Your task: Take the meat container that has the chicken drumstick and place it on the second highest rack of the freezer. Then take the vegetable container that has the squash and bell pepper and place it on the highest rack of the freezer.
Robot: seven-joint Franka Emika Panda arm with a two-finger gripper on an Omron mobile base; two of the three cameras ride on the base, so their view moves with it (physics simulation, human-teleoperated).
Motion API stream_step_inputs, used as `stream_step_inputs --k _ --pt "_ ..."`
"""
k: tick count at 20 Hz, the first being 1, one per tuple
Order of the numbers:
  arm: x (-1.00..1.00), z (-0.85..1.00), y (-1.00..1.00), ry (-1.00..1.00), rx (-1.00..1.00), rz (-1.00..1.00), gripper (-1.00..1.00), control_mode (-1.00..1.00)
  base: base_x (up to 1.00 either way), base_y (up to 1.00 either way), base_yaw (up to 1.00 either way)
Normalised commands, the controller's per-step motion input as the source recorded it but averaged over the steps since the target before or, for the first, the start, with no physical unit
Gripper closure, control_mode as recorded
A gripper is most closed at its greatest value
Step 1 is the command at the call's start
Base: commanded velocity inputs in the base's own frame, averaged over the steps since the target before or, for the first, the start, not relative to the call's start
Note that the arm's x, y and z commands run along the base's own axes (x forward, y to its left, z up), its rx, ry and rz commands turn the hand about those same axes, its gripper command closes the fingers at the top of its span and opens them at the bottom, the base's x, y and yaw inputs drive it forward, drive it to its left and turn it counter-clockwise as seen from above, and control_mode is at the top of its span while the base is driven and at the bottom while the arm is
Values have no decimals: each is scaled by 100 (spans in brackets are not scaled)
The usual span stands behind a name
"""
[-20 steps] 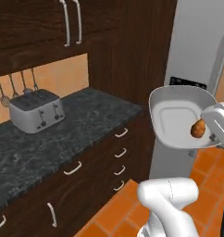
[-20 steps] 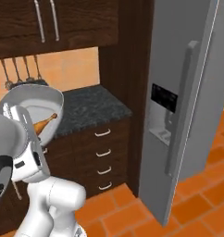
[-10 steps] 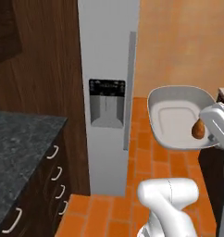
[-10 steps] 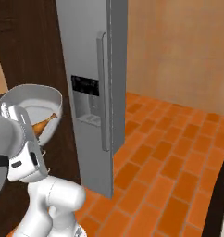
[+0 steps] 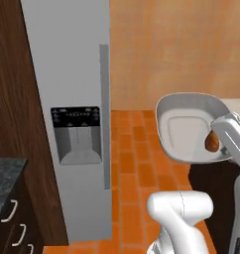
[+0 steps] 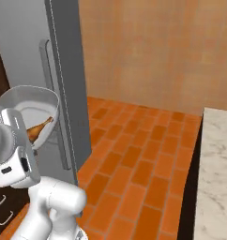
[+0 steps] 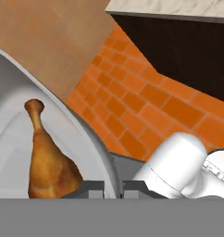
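Note:
My gripper (image 7: 113,186) is shut on the rim of the meat container (image 7: 12,134), a shallow grey tray held up in the air. In it lies the orange-brown chicken drumstick (image 7: 49,162), bone end pointing away from the fingers. The left base view has the container (image 5: 184,131) at mid right with the drumstick (image 5: 212,142) against its gripped edge. From the right base, the container (image 6: 28,105) and drumstick (image 6: 38,129) hang close in front of the freezer (image 6: 64,70). The grey-steel freezer (image 5: 72,74) stands with its door open, racks hidden. The vegetable container is out of view.
A long vertical handle (image 5: 105,114) and a dispenser panel (image 5: 77,134) sit on the freezer's front. Dark wood cabinets (image 5: 13,99) and a dark counter corner (image 5: 5,173) lie to its left. A marble-topped counter (image 6: 218,173) stands at the right across the orange brick floor (image 6: 143,159).
The whole picture has shifted: the base has turned right, so the toaster counter has left the views and the freezer has slid left. The container stays in my grip.

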Motion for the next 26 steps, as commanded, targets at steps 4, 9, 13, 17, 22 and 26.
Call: stream_step_inputs --k 4,9,13,17,22,26 --pt "0 0 0 0 0 0 100 100 100 -58 10" --pt "0 0 0 0 0 0 100 100 44 -84 26" --pt "0 0 0 0 0 0 100 100 36 -92 37" --pt "0 0 0 0 0 0 100 100 71 -65 45" --pt "0 0 0 0 0 0 100 100 98 -11 16" --pt "0 0 0 0 0 0 100 100 98 2 0"
